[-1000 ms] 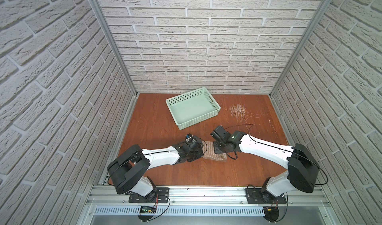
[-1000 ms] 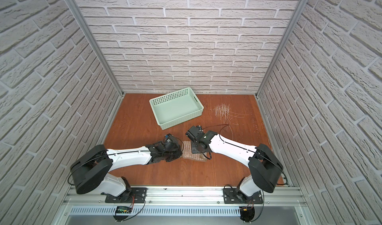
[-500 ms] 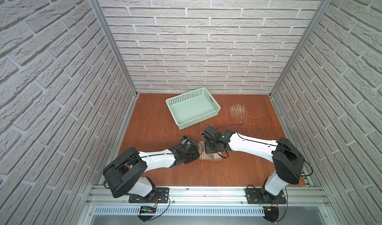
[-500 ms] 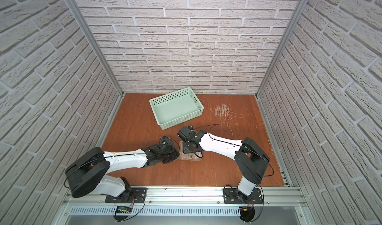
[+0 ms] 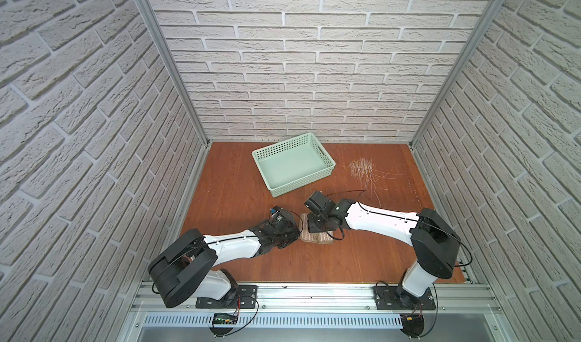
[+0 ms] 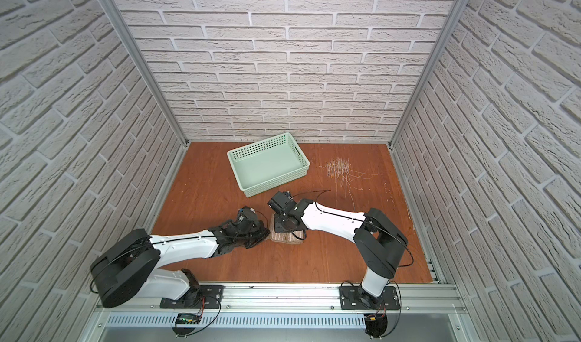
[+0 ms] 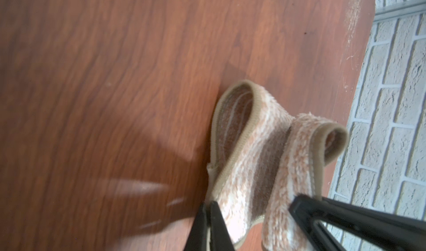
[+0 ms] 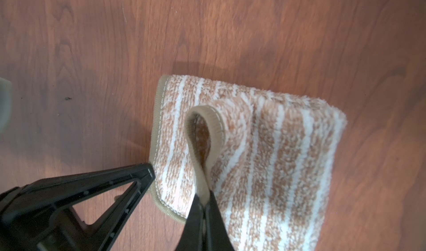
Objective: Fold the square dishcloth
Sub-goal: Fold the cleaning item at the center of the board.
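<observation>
A: Where is the square dishcloth [image 8: 265,146]?
B: You see it on the wood-grain table [image 5: 345,255], between the two arms. It is fluffy terry with tan and cream stripes and ribbed brown edging, lying doubled with its edges curled into loops.
A: And the tools?
B: Your left gripper [image 7: 210,206] and right gripper [image 8: 202,199] each pinch that edging, jaws together.

Right gripper [image 8: 202,200] has travelled across the square dishcloth [image 5: 317,238] toward the left gripper [image 7: 208,213]; the two now sit close together. Right arm [image 5: 383,222]: elbow swung inward. Left gripper has drawn back slightly toward its own side. The visible dishcloth is narrower and has shifted the same way.
</observation>
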`<state>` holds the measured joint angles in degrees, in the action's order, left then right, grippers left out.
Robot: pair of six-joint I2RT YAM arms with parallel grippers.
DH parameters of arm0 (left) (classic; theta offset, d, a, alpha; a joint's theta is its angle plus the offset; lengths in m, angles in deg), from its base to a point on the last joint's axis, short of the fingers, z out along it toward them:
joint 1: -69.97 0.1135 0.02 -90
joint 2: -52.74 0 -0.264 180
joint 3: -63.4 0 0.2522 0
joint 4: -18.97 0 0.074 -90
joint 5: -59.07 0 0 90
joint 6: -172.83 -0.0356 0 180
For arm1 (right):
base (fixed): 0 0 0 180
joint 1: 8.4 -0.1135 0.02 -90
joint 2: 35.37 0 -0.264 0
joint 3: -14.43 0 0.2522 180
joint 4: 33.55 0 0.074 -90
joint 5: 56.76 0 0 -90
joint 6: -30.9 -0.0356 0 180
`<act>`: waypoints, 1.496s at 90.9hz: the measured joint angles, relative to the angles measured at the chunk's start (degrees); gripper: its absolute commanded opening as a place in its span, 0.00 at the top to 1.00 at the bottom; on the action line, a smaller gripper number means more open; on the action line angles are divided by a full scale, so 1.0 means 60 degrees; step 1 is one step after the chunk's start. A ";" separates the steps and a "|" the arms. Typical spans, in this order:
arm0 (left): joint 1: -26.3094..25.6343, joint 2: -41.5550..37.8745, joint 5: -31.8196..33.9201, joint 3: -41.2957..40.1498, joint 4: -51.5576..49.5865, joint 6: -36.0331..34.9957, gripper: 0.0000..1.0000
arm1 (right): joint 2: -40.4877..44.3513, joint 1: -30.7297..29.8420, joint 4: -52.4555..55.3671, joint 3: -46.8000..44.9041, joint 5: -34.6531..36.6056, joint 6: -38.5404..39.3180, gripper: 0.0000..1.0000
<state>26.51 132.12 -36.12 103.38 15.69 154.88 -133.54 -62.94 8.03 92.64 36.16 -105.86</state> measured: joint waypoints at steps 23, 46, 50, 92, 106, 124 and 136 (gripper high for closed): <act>0.0004 0.0157 -0.0153 -0.0015 0.0229 0.0018 1.00 | -0.0488 0.0000 -0.0368 0.0157 -0.0240 -0.0146 0.97; 0.0004 0.0153 -0.0178 -0.0033 0.0266 0.0051 1.00 | -0.0601 0.0000 -0.0637 0.0430 -0.0335 -0.0244 0.97; 0.0004 0.0157 -0.0178 -0.0036 0.0266 0.0073 1.00 | -0.0601 0.0000 -0.0670 0.0459 -0.0346 -0.0248 0.97; 0.0004 0.0157 -0.0178 -0.0036 0.0259 0.0087 1.00 | -0.1078 0.0000 -0.1053 0.0481 -0.0769 -0.0415 0.79; 0.0004 0.0157 -0.0175 -0.0036 0.0259 0.0087 1.00 | -0.1064 -0.0018 -0.1155 0.0481 -0.0878 -0.0419 0.67; 0.0004 0.0153 -0.0171 -0.0036 0.0251 0.0087 1.00 | -0.0645 -0.0044 -0.1198 0.0419 -0.0892 -0.0423 0.59; 0.0004 0.0153 -0.0142 -0.0036 0.0233 0.0087 1.00 | -0.0153 -0.0044 -0.1217 0.0321 -0.0885 -0.0426 0.59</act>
<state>26.53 133.03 -36.97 103.16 17.09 155.41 -134.46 -63.21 0.73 94.56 30.85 -108.42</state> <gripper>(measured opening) 0.047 0.417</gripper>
